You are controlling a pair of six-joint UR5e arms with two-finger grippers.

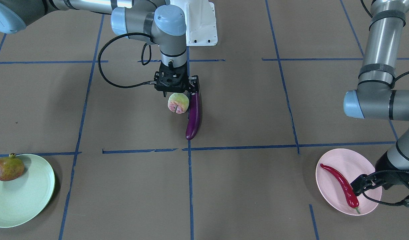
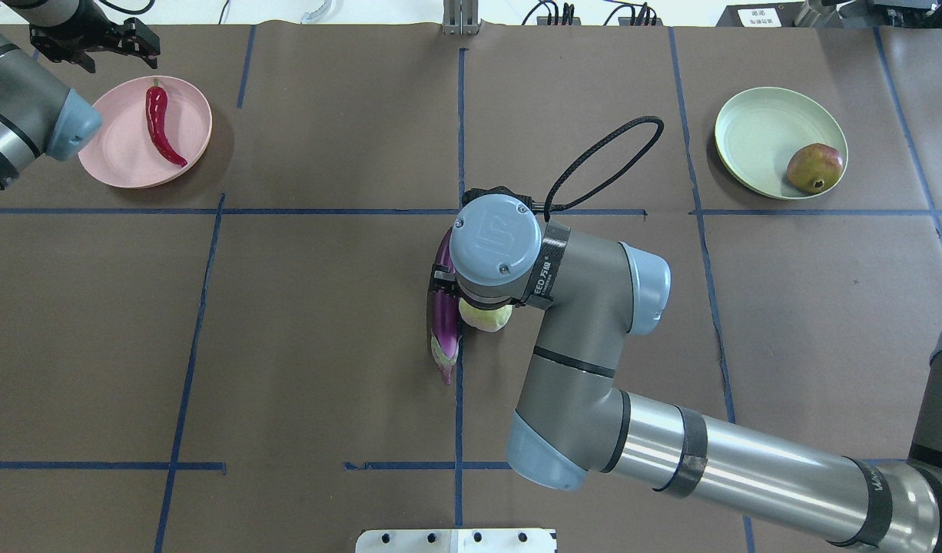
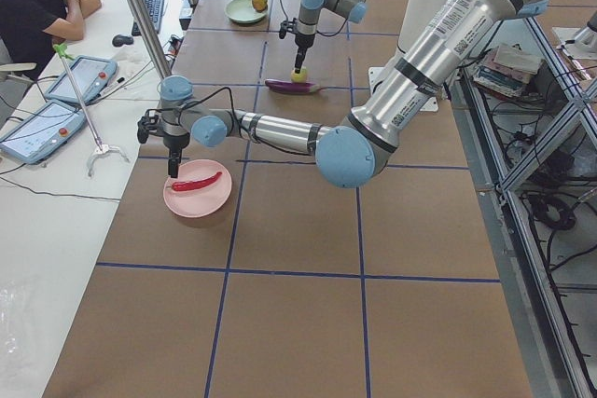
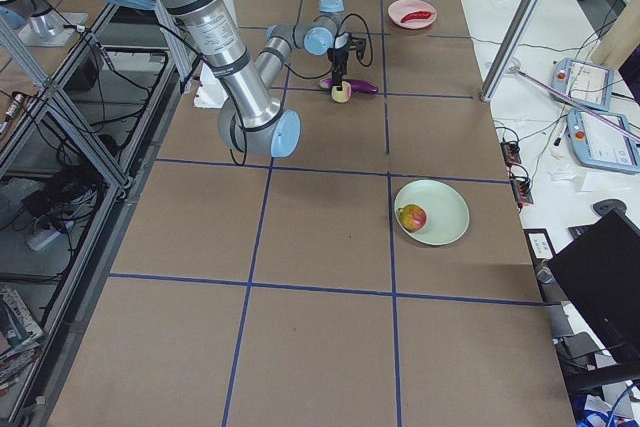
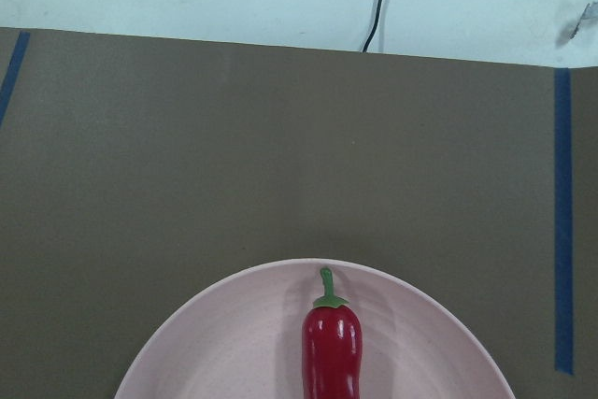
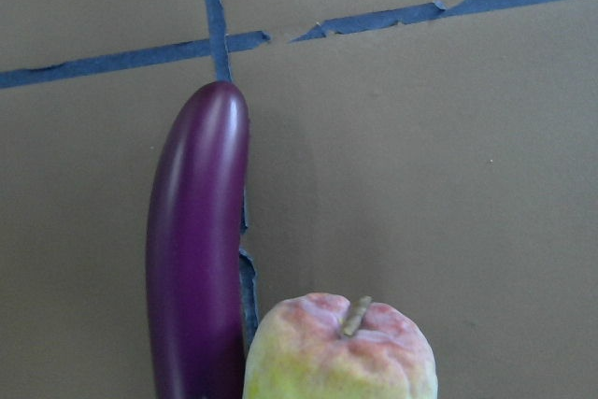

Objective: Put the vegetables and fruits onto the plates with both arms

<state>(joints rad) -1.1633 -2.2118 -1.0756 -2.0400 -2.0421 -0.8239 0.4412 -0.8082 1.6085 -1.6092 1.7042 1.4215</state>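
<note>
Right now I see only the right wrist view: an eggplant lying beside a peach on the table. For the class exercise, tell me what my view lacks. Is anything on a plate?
Observer: Yes. The red chili lies on the pink plate.
Operator: And the other plate?
Observer: The green plate carries the pomegranate, close to its rim.
Operator: Where is the other arm?
Observer: The left gripper hangs over the pink plate's edge, near the chili's stem end.
</note>
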